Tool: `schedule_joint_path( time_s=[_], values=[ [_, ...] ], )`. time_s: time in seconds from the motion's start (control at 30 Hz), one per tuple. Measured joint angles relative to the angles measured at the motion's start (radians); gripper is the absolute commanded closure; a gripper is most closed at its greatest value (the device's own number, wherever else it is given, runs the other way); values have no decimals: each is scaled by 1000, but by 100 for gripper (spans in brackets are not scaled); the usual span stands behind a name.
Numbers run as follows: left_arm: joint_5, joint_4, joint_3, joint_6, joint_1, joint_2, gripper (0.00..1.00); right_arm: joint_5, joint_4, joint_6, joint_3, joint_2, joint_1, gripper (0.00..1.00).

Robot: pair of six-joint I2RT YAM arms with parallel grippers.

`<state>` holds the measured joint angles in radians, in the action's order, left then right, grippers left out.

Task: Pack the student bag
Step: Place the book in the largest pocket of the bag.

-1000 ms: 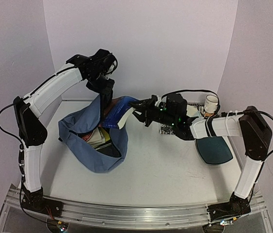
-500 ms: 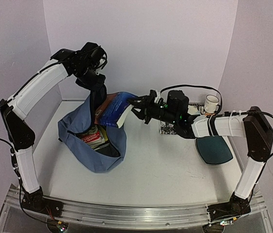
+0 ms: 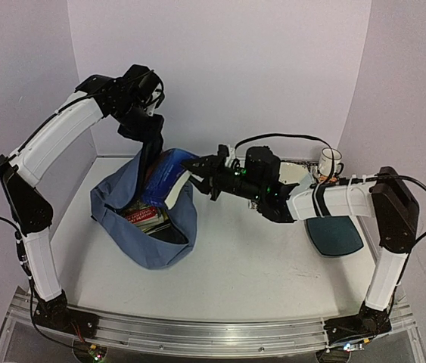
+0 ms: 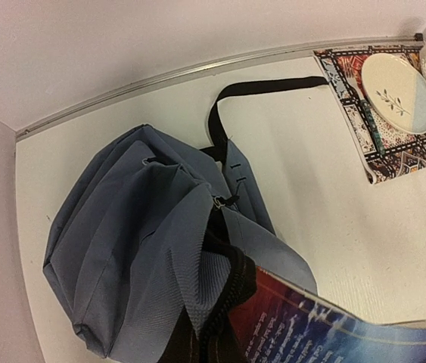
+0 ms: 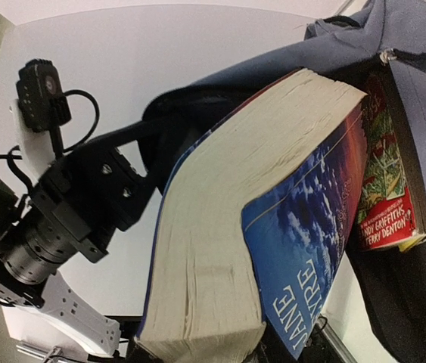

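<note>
The mouth of the bag [image 3: 143, 243] is nearly plugged by the thick book [image 3: 167, 175] slanting in from the right gripper [image 3: 200, 174] and by stacked books [image 3: 146, 218] inside, the left gripper [image 3: 150, 146] pinches its raised rim above, and bare table [image 3: 258, 261] lies open in front and toward the mat [image 4: 345, 98].

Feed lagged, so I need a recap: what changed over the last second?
The right gripper pushed the book leftward, further into the bag; the left gripper lifted its rim higher. Both grips held; the mug did not move.
</note>
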<state>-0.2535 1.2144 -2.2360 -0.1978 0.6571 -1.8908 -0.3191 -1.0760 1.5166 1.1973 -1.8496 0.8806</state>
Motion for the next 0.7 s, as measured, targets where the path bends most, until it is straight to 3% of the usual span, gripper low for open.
schedule_joint_path(
  time_s=[0.23,0.43,0.7],
  values=[
    [-34,-25,23,-71,-26,-1,100,10,-15,-18,-101,0,39,100],
    [49,-55,34,-91,-39,-1,100,45,-56,-56,-153,-50,66,100],
    [193,-118,180,-55,-38,66,100,117,-91,-115,-204,-68,72,100]
  ],
)
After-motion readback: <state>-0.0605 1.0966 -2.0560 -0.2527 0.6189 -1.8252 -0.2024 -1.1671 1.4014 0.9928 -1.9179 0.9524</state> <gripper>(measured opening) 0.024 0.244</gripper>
